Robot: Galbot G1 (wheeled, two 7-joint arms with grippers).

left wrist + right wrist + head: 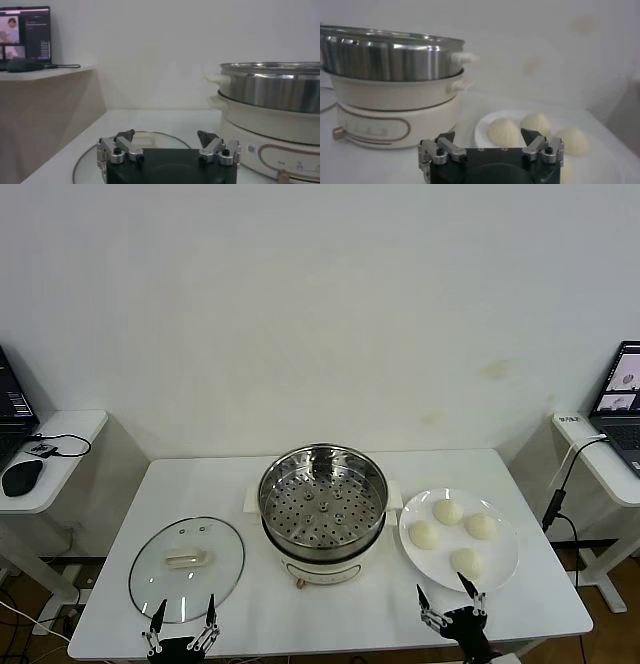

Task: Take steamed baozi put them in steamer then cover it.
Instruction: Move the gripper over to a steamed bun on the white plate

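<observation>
Plain white wall behind; white worktop (200, 484) in front of it, with side desks at either edge carrying laptops.

Steamer (322, 509) stands at the worktop's centre, uncovered, perforated tray visible inside the steel pot, cream base beneath.

Left gripper (181, 625) sits low at the near edge of the worktop. Fingers (124, 142) spread wide apart, nothing between them. The cover (186, 567) lies flat on the worktop just ahead of these fingertips, handle up; in the left wrist view its glass rim (150, 135) curves just beyond the fingers. The steamer is ahead of the left fingers and off toward the robot's right.

Right gripper (452, 604) also low at the near edge, fingers (535, 141) fully spread, holding nothing. A white plate (500, 569) lies just ahead of them, its near rim close to the fingertips. Four steamed baozi (449, 511) rest on the plate, apart from one another; the nearest one (465, 561) is just beyond the right fingertips. The steamer stands ahead of these fingers toward the robot's left, beside the plate.
</observation>
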